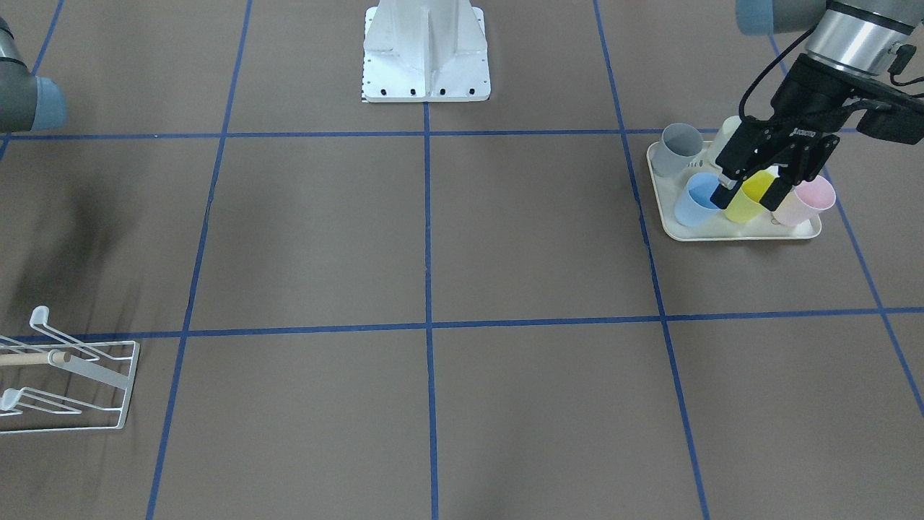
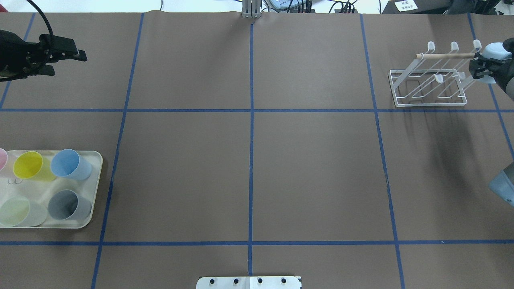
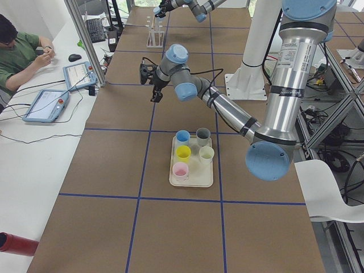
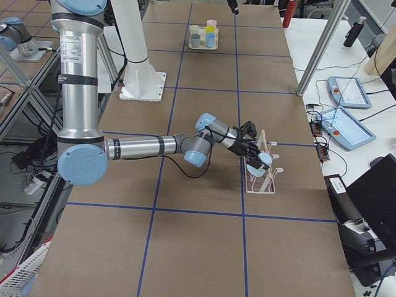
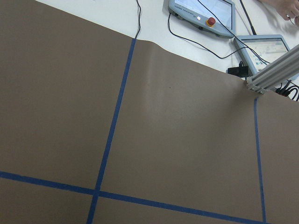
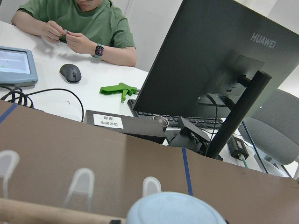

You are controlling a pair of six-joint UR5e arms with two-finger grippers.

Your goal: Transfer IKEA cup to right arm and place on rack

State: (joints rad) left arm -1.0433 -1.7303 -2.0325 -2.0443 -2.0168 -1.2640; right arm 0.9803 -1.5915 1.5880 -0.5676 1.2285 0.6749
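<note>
Pale blue cup (image 2: 493,51) is being released by the right end effector (image 2: 484,64) at the rack's outer end just beside the wooden dowel (image 2: 445,55) tip. The white wire rack (image 2: 439,78) sits on the worktop (image 2: 313,172), round-tipped prongs slanting upward — the right arm (image 4: 142,147), silver-grey with light-blue caps, reaches low to it.

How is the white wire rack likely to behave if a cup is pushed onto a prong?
The rack is thin open wire, so probably light and apt to slide on the smooth table cover when the right gripper presses a pale blue cup on. Its base frame is broad, so skidding seems likelier than tipping.
</note>
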